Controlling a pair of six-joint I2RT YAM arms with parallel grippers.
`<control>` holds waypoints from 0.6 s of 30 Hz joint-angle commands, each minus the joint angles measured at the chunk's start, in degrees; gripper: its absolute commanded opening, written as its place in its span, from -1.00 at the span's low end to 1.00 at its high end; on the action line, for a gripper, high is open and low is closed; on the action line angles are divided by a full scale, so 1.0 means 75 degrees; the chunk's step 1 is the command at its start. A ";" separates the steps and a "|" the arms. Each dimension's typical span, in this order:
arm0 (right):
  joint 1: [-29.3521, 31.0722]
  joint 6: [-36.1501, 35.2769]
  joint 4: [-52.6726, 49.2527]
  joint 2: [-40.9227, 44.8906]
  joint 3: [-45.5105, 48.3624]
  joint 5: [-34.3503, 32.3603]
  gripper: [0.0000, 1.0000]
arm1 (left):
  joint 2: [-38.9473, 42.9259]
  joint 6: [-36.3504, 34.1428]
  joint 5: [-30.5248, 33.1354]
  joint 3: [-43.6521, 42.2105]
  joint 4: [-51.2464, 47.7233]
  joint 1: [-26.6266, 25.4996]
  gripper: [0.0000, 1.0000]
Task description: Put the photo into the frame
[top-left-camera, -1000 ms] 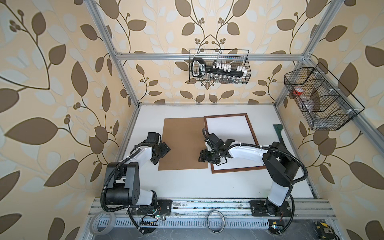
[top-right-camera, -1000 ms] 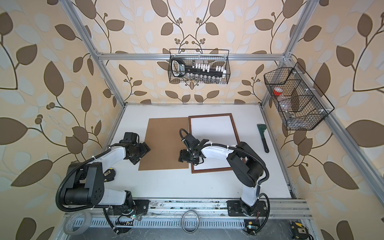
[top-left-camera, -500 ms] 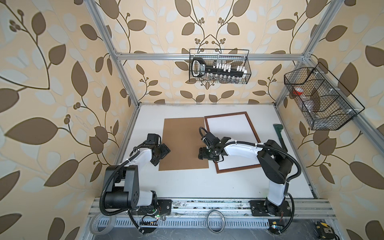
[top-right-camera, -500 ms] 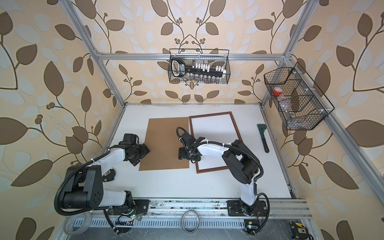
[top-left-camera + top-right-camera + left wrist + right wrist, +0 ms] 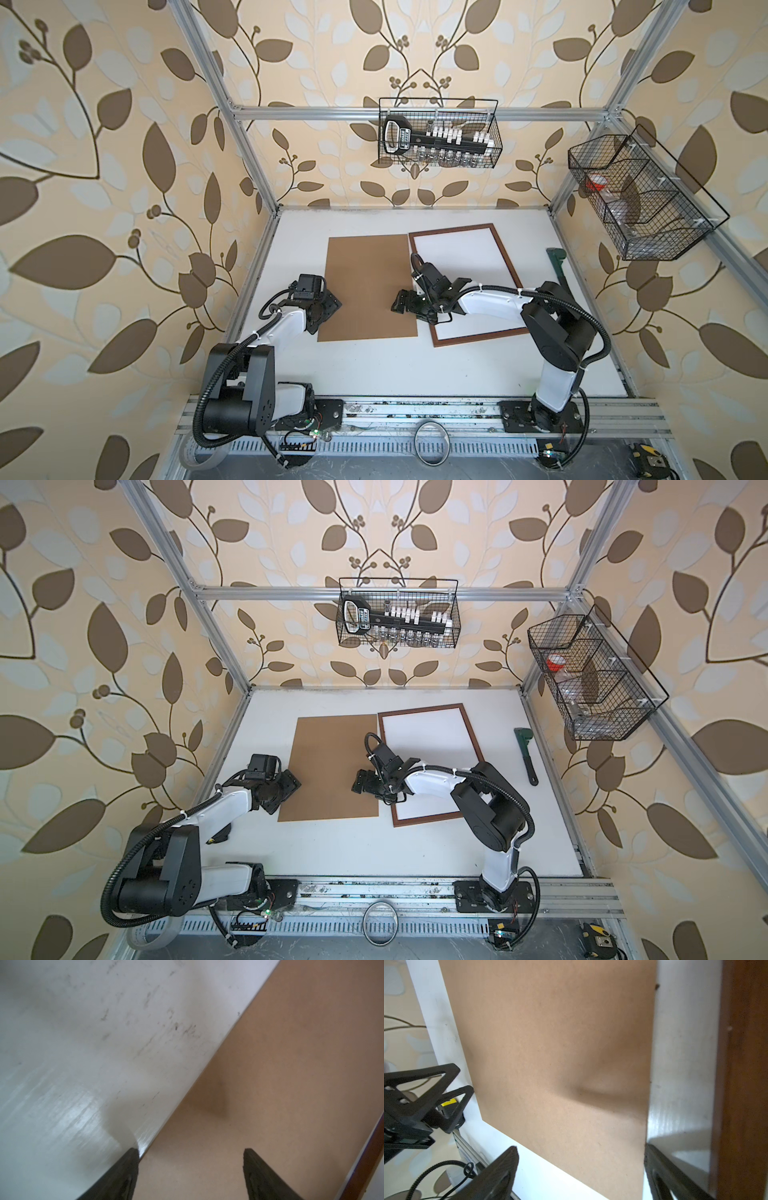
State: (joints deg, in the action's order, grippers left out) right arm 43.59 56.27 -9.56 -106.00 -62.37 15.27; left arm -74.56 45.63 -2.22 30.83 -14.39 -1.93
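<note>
frame (image 5: pixel 482 337) lies flat on the white table (image 5: pixel 374 374), to the right of the plain brown backing board (image 5: pixel 368 286) in both top views. its reddish-brown border sits slightly askew to the board. their far corners almost meet, and the strip of bare table between them widens toward the robot. a white sheet (image 5: pixel 457 266) fills the frame's opening. you cannot tell whether that sheet is the photo lying face down, and no mountain print shows in any view.

your left gripper (image 5: pixel 328 306) hangs at the board's left edge. in the left wrist view its fingers are spread apart with nothing between them, one tip over the table and the other over the board (image 5: pixel 280 1084). a sliver of the frame's wood (image 5: pixel 372 1157) shows at the corner of that view.

your right gripper (image 5: pixel 398 305) sits over the board's right side, just beside the frame's left rail. in the right wrist view its fingers are wide apart and hold nothing. one finger is by the board's (image 5: pixel 550 1043) near edge, and the other is at the gap next to the frame (image 5: pixel 741 1064).

a dark pipe wrench (image 5: pixel 525 754) lies well apart, near the table's right edge.
</note>
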 commanded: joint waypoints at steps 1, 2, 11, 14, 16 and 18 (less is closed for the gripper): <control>0.0407 0.0899 0.1740 -0.0214 0.0333 0.2324 0.88 | -0.0345 0.0760 -0.2029 -0.0767 -0.1105 -0.0412 0.60; 0.0399 0.0977 0.1871 -0.0118 0.0406 0.2381 0.88 | -0.0289 0.0760 -0.2042 -0.0822 -0.1110 -0.0413 0.59; 0.0272 0.1732 0.3591 0.0626 0.1051 0.3038 0.84 | -0.0190 0.0760 -0.2121 -0.1017 -0.1038 -0.0412 0.59; 0.0200 0.1906 0.4068 0.0862 0.1287 0.3171 0.83 | -0.0218 0.0760 -0.2130 -0.1037 -0.1016 -0.0410 0.60; 0.0179 0.2076 0.4455 0.0941 0.1439 0.3257 0.81 | -0.0230 0.0760 -0.2150 -0.1060 -0.1002 -0.0411 0.59; 0.0164 0.2124 0.4647 0.1015 0.1532 0.3285 0.80 | -0.0206 0.0760 -0.2153 -0.1075 -0.1010 -0.0404 0.59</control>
State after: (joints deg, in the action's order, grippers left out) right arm 42.89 68.10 6.37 -100.99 -49.45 28.77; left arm -72.42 45.63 2.13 27.99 -11.73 -1.91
